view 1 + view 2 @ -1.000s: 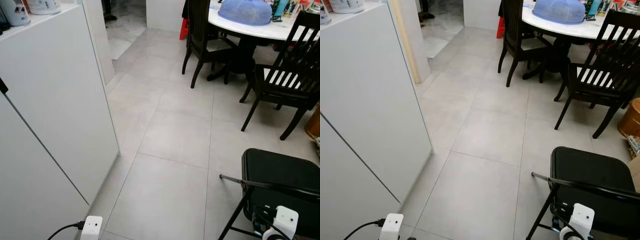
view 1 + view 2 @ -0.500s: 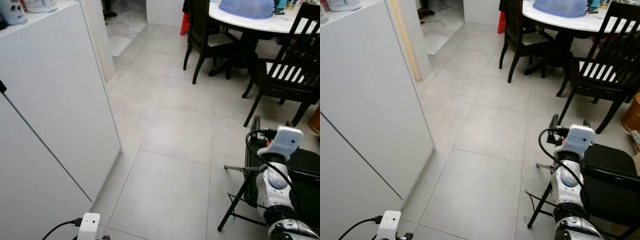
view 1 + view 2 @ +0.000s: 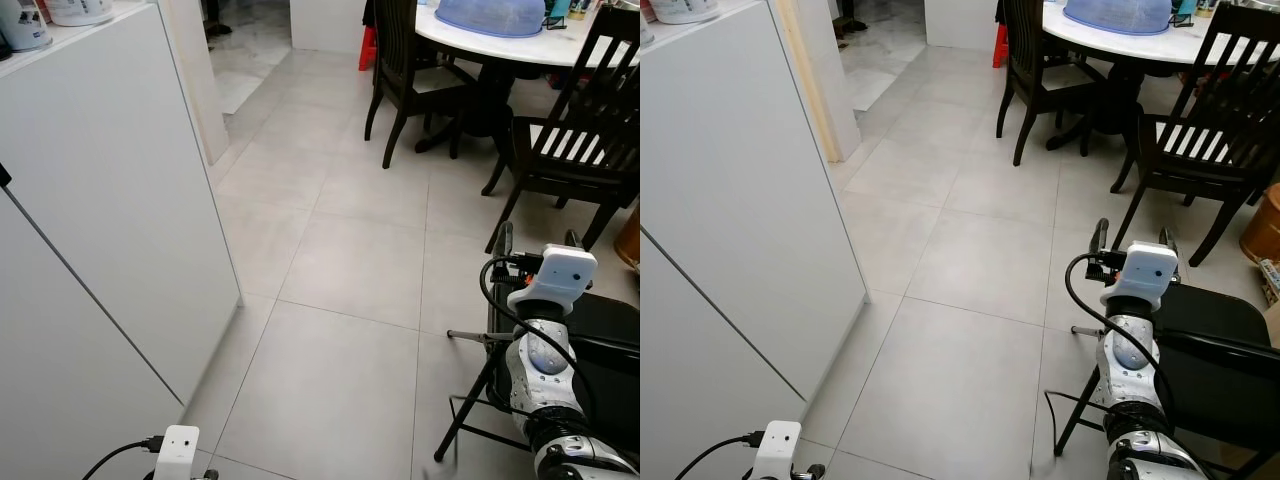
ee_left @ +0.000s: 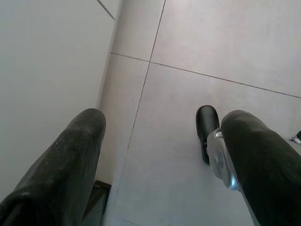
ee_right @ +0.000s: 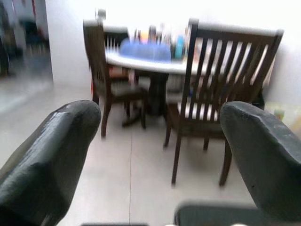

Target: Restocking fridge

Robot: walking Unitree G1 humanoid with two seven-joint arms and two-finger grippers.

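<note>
White panels of a cabinet (image 3: pixel 100 200) are filling the robot's left side, with a dark seam running slantwise across them; the doors are seen shut. Two pale containers (image 3: pixel 55 15) are standing on its top. Grey floor tiles (image 3: pixel 340 270) are stretching ahead towards a round white dining table (image 3: pixel 1160 45), on which a blue dome cover (image 3: pixel 1118 12) is resting. Three dark wooden chairs are counted at the table: one chair (image 3: pixel 405 70) on its near left side, one slatted chair (image 3: pixel 575 140) nearer the robot on the right, one behind the table. A black folding chair (image 3: pixel 1215 360) is standing close at the robot's right, and a brown round container (image 3: pixel 1265 235) is seen at the right edge.

The right gripper (image 3: pixel 1130 240) is being held raised above the folding chair's front edge, its fingers (image 5: pixel 51 146) spread apart with nothing between them and pointing towards the table and the slatted chair; the cabinet is lying well apart from it, across the open floor to the left. The left gripper (image 4: pixel 160 141) is hanging low beside the cabinet wall, its fingers (image 4: pixel 70 160) also spread and empty, aimed down at the tiles, with a small dark part (image 4: pixel 207 127) seen between them. A white wrist housing (image 3: pixel 180 452) with a black cable is showing just beside the cabinet's lower panel.
</note>
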